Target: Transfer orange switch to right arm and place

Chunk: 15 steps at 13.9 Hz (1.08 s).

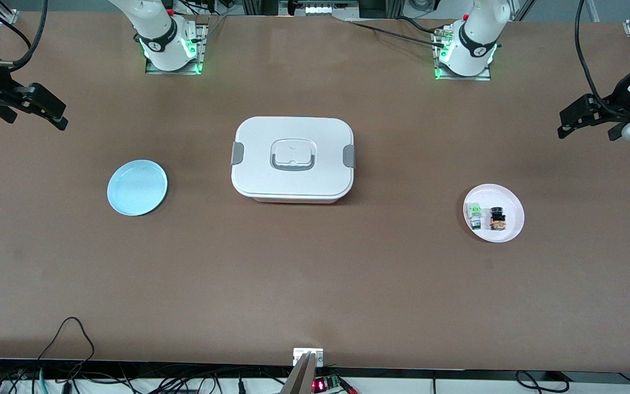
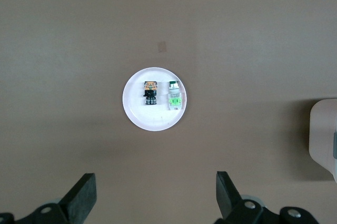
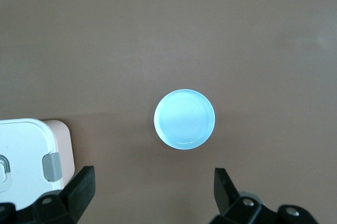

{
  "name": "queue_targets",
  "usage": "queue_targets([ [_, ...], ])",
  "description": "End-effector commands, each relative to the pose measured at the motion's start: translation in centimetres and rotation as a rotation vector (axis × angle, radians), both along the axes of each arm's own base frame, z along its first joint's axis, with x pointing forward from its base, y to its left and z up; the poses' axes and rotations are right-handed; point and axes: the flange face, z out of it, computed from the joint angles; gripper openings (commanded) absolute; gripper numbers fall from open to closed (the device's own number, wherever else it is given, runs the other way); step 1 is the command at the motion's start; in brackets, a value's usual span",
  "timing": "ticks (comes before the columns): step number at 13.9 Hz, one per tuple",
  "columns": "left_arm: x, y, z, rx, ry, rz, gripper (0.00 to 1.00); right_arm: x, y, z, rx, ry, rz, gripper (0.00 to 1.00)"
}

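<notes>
The orange switch (image 1: 497, 218), small and black with an orange part, lies on a pale pink plate (image 1: 513, 203) toward the left arm's end of the table. It lies beside a green-and-white component (image 1: 475, 214). In the left wrist view the switch (image 2: 151, 92) lies on the plate (image 2: 155, 119). My left gripper (image 1: 566, 123) hangs open and empty high over the table's end by that plate; its wrist view shows the jaws wide apart (image 2: 156, 197). My right gripper (image 1: 58, 112) hangs open and empty over the table's other end (image 3: 154, 195).
A closed white lunch box (image 1: 293, 158) with grey latches stands mid-table; its corner shows in the right wrist view (image 3: 26, 155). An empty light blue plate (image 1: 137, 187) lies toward the right arm's end and shows in the right wrist view (image 3: 184, 119). Cables hang along the edge nearest the front camera.
</notes>
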Motion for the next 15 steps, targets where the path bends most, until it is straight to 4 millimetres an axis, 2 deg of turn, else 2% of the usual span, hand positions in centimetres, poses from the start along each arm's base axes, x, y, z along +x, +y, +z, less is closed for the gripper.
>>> queue_targets([
  [1,0.3,0.5,0.5,-0.017,-0.009,0.015,1.0,-0.8,0.2,0.4,-0.008,-0.001,-0.013,1.0],
  [15,0.5,0.8,0.2,-0.022,-0.011,0.005,1.0,-0.8,-0.4,1.5,0.061,0.022,-0.015,1.0],
])
